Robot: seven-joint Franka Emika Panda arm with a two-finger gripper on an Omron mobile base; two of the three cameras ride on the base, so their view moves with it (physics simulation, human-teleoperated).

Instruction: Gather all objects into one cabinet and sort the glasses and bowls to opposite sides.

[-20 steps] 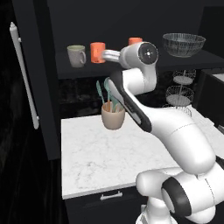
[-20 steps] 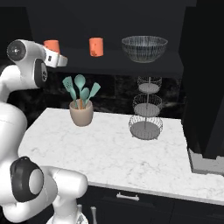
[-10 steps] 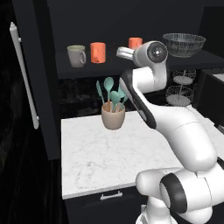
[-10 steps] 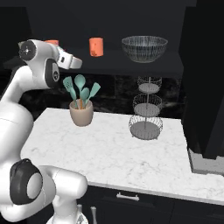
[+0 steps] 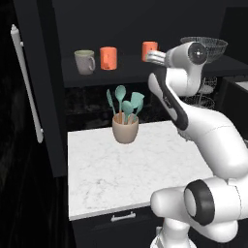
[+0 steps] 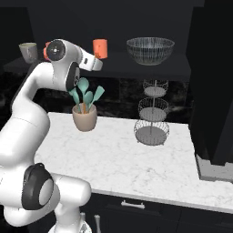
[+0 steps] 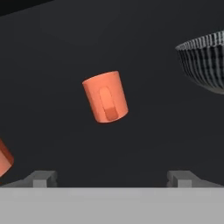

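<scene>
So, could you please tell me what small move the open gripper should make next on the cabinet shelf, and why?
Probably ease the gripper forward towards the bright orange handled mug. Its fingers stand wide apart and hold nothing. In the hand view that mug sits ahead, slightly off centre, clear of the wide dark meshed bowl, so centring and closing the gap looks sensible.

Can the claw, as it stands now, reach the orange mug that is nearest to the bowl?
Probably yes. The open claw faces the orange mug with nothing between them, and the bowl stands well off to the side on the same shelf.
</scene>
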